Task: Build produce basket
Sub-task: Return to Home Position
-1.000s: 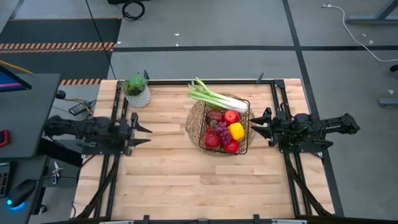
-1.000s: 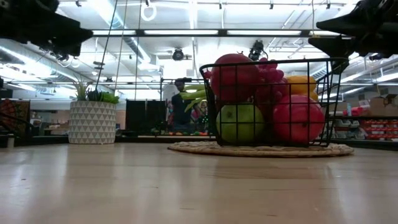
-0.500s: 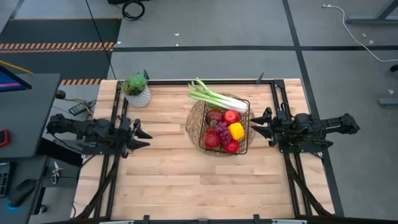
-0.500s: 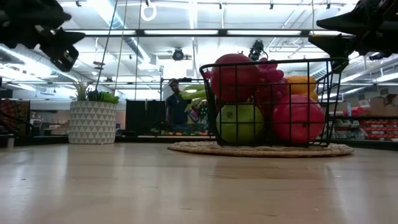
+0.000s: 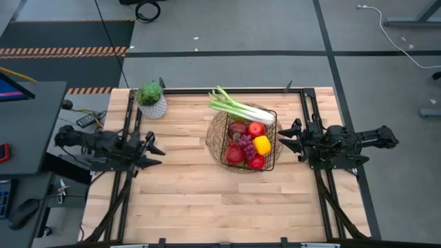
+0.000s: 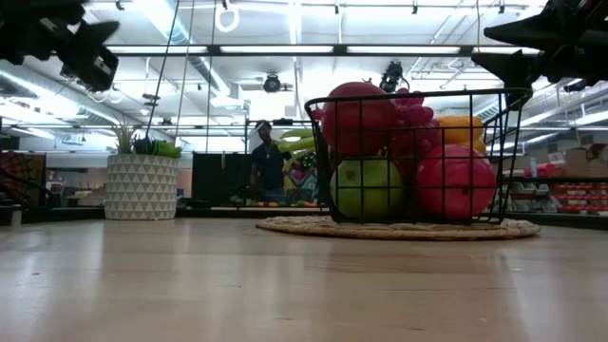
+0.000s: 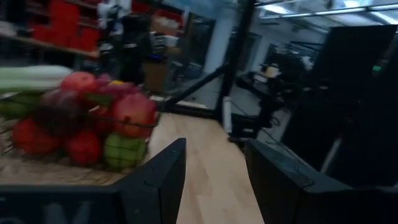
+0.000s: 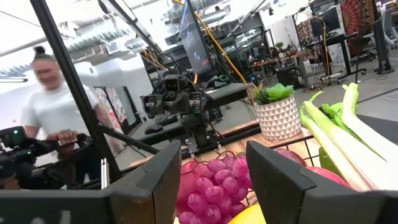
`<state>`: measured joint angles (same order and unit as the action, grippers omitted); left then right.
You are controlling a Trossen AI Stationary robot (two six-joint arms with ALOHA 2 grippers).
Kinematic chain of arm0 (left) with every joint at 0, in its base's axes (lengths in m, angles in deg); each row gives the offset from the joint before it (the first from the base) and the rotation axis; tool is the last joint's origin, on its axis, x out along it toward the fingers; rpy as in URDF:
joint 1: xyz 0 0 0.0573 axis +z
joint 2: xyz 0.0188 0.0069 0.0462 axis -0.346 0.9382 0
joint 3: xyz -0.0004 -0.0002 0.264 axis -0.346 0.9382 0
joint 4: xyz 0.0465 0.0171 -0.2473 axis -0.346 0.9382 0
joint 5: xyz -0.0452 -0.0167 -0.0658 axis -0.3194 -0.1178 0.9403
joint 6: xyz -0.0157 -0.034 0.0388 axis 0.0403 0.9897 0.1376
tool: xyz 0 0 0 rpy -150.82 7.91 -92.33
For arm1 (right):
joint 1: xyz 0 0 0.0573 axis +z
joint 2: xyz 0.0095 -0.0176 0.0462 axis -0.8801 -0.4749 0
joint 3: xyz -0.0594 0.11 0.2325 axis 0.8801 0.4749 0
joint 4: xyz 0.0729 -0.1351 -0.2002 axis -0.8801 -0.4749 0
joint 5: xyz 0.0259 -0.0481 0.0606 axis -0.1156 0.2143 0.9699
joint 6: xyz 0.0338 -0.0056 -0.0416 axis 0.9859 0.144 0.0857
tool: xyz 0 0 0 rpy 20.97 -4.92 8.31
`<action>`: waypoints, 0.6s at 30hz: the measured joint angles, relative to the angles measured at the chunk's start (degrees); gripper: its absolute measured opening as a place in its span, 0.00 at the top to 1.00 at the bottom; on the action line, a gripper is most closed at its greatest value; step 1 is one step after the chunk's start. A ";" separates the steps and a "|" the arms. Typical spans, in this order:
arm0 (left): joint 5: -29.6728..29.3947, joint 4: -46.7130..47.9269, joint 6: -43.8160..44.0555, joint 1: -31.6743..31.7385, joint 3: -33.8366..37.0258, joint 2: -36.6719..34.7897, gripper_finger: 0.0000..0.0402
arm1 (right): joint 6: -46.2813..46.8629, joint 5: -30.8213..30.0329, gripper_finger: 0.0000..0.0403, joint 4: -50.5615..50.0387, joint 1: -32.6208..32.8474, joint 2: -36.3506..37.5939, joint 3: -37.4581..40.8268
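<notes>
High view: the basket (image 5: pixel 275 140) stands mid-way across the table (image 5: pixel 186 200), all the produce (image 5: pixel 248 145) inside. The left claw (image 5: pixel 156 148) and right claw (image 5: pixel 285 138) flank it, well apart.
Low view: fruit heaps to its rim.
Wrist views: both claws gape empty, so only parking seems left.

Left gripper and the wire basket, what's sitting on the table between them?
Nothing but bare table from the left gripper to the woven mat under the basket, per the high view.
</notes>
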<state>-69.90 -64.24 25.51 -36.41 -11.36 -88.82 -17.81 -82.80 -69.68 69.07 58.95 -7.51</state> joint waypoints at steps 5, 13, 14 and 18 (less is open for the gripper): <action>0.84 -2.86 -3.29 -3.83 0.00 -0.95 0.57 | 0.00 0.00 0.53 -0.02 0.00 0.00 0.00; 14.13 -10.22 -6.70 -2.93 -0.04 -0.98 0.57 | 0.00 0.03 0.53 0.11 0.00 0.00 0.00; 16.47 -10.70 -7.22 -2.42 -0.04 -1.00 0.57 | 0.00 0.03 0.53 0.11 0.02 0.00 0.00; 16.78 -10.55 -7.66 -1.75 -0.02 -0.98 0.57 | 0.00 0.03 0.53 0.13 0.00 0.00 0.00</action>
<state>-53.12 -74.79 17.84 -38.16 -11.38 -89.80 -17.81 -82.77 -69.55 69.07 58.95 -7.51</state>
